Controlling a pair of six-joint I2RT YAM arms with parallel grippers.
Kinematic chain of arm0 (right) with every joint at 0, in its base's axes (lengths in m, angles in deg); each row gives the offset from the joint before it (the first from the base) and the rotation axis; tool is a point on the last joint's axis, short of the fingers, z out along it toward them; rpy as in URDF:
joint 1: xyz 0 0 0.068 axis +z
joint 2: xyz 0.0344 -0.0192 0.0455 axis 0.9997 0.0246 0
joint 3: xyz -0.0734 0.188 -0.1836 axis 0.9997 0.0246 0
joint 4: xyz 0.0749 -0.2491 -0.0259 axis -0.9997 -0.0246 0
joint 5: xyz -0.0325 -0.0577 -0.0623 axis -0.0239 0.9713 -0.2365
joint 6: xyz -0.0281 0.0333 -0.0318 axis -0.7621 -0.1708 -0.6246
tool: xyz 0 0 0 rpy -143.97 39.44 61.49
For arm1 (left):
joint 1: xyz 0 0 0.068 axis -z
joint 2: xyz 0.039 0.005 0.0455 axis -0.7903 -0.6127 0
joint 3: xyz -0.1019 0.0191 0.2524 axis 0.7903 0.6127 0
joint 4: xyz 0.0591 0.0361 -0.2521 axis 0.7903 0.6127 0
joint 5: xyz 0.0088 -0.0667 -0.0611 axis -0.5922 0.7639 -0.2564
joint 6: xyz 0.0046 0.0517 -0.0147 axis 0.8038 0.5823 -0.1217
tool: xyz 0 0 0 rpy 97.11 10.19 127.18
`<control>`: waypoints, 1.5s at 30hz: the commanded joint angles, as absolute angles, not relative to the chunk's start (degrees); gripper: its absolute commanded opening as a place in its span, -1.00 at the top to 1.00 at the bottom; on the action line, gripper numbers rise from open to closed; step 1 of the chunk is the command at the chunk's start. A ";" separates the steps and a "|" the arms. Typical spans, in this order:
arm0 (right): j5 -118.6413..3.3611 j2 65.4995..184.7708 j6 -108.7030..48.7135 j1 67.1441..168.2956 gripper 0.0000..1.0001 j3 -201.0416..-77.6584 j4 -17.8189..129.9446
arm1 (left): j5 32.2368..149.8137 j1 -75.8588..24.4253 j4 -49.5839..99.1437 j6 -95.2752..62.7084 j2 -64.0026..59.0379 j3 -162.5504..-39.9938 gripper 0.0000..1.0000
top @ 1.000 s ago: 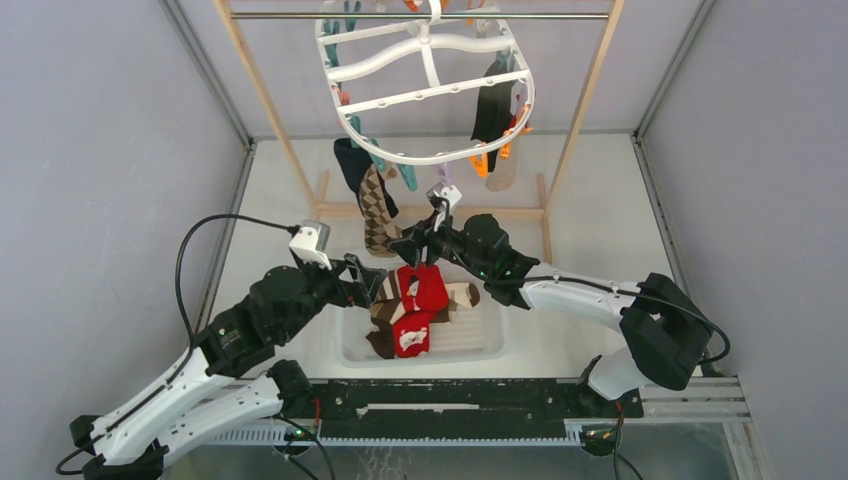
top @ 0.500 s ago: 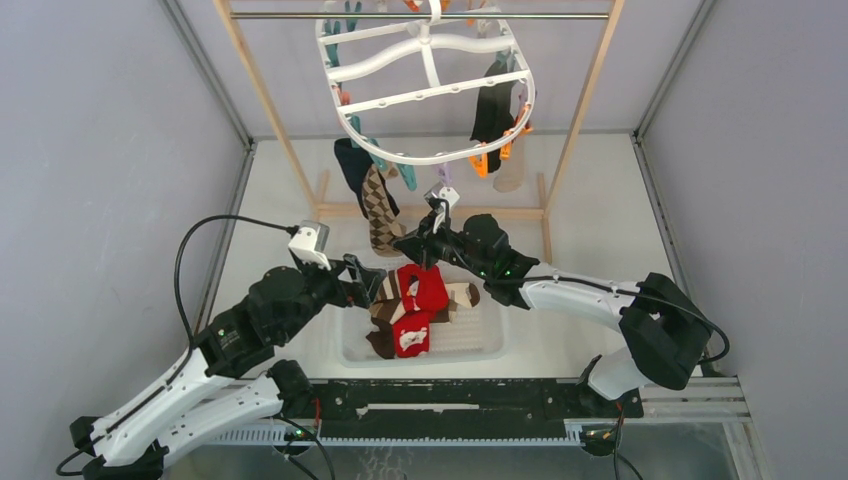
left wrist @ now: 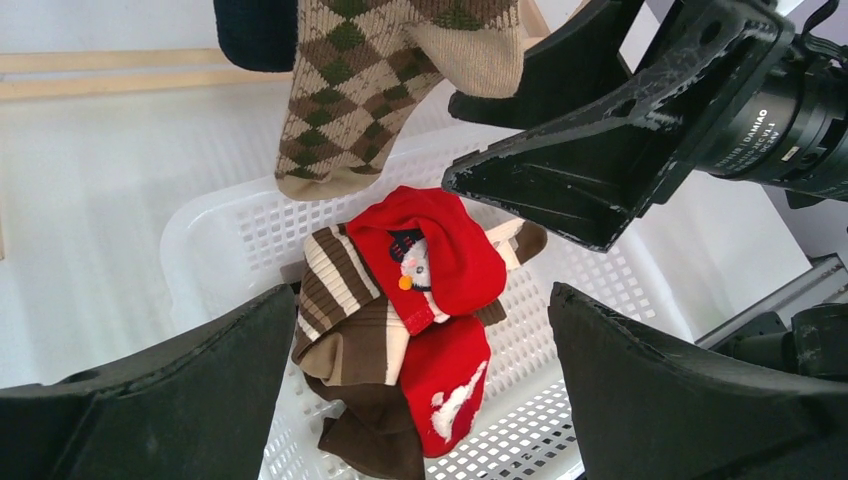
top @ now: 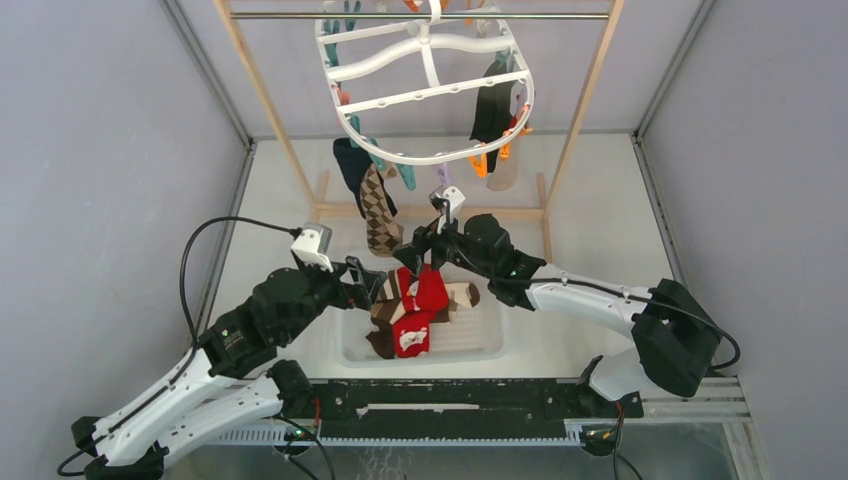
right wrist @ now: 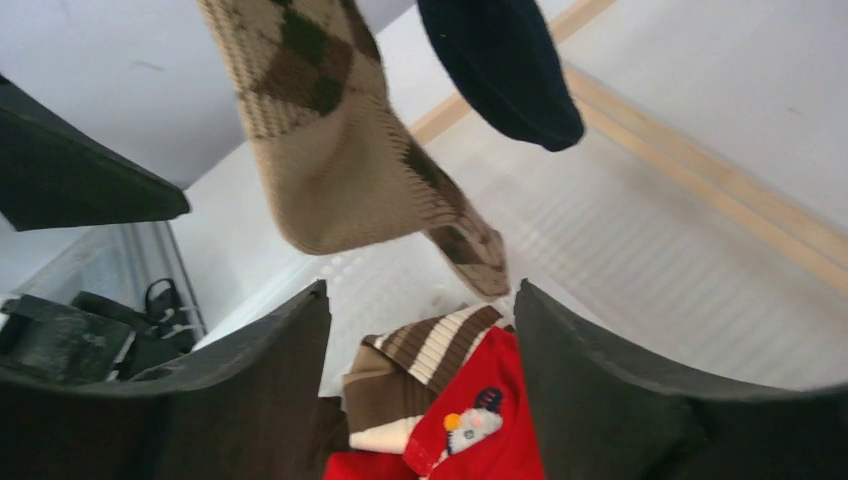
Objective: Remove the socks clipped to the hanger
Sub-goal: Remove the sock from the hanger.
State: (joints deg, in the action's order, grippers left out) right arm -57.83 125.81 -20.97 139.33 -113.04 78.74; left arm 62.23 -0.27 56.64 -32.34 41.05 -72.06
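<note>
Left pincer (top: pixel 372 281) and right pincer (top: pixel 412 250): both spread apart, empty, over the white basket (top: pixel 470 352) on the table (top: pixel 600 230). Red and striped socks (top: pixel 415 300) lie in the basket. Argyle sock (top: pixel 376 210), navy sock (top: pixel 350 160) and black sock (top: pixel 492 110) hang clipped to the hanger (top: pixel 400 98).

— What lies under the left jaws?
— A white perforated basket (left wrist: pixel 230 225), seen between and below them, resting on the white table (left wrist: pixel 90 170).
— And beyond?
— The low crossbar (left wrist: pixel 110 72) of the wooden rack (top: pixel 262 95) lies along the table, ahead of those jaws.
— From the right jaws?
— The same crossbar runs off ahead and to the right. Below them is a pale gridded surface, probably the basket, though it is blurred.
— Higher up?
— A metal rod (top: pixel 300 15) spans the rack's top, well above both pairs of jaws. Grey walls (top: pixel 100 150) stand to either side, and a black rail (top: pixel 450 395) lies behind at the table's near edge.
</note>
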 commanded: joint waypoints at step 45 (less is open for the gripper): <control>-69.77 139.24 -13.19 135.74 0.96 -115.14 101.84 | 63.91 -1.20 55.33 -32.87 41.81 -72.97 -1.00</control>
